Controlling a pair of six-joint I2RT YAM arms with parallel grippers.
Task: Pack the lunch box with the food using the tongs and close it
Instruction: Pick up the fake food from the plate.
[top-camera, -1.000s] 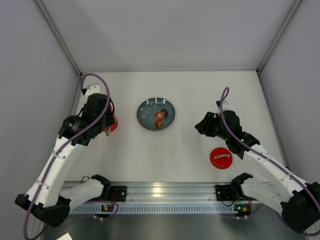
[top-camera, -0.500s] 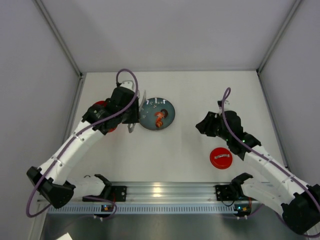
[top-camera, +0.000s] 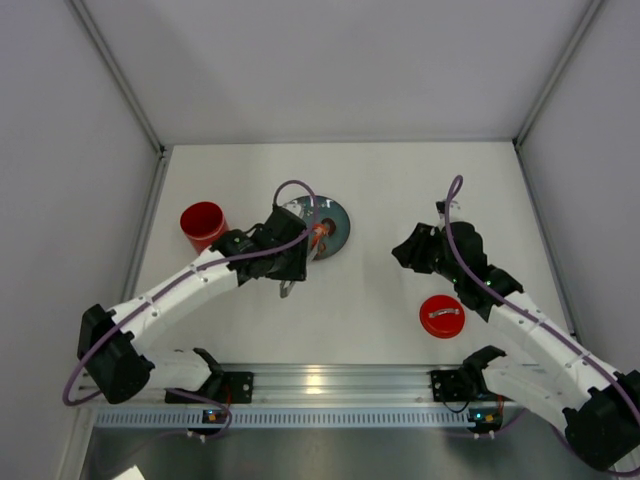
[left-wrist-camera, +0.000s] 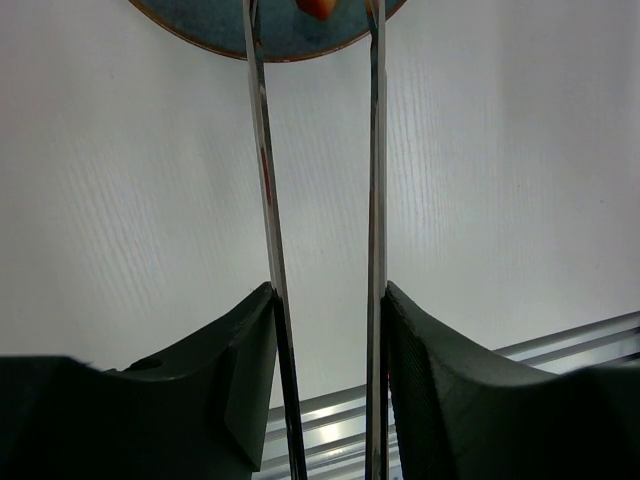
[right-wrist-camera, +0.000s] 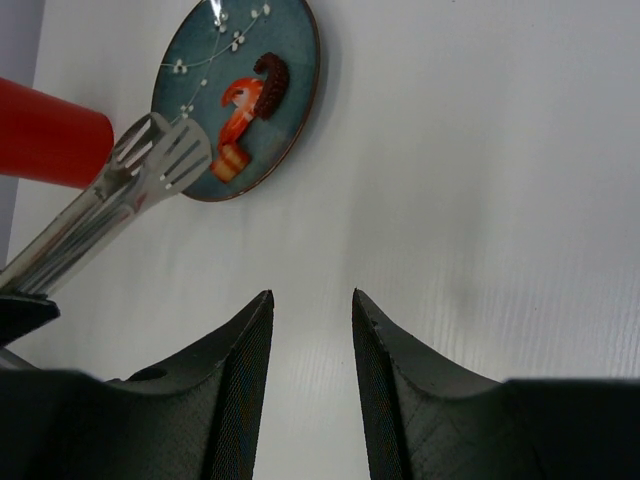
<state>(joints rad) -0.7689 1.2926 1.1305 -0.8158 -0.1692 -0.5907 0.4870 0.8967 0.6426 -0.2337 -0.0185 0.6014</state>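
Observation:
My left gripper (left-wrist-camera: 328, 295) is shut on the silver tongs (left-wrist-camera: 262, 160), one finger pressing each arm from outside. The tongs' arms stay parted, and their tips (right-wrist-camera: 165, 160) hover at the near rim of the blue-grey plate (right-wrist-camera: 285, 60). The food (right-wrist-camera: 245, 105), a red-orange shrimp, a dark curled tentacle and an orange piece, lies on that plate. In the top view the left gripper (top-camera: 292, 262) sits at the plate's (top-camera: 338, 222) left edge, with the tongs' joined end (top-camera: 287, 291) poking out behind it. The red lunch box (top-camera: 203, 225) stands open at the left. My right gripper (right-wrist-camera: 312, 300) is open and holds nothing, right of the plate.
The flat red lid (top-camera: 441, 316) with a grey strip lies near the right arm. An aluminium rail (top-camera: 330, 380) runs along the table's near edge. White walls close in the left, right and back.
The left arm has swung right from over the lunch box to the plate, carrying the tongs, so the lunch box now shows. The right arm has not moved.

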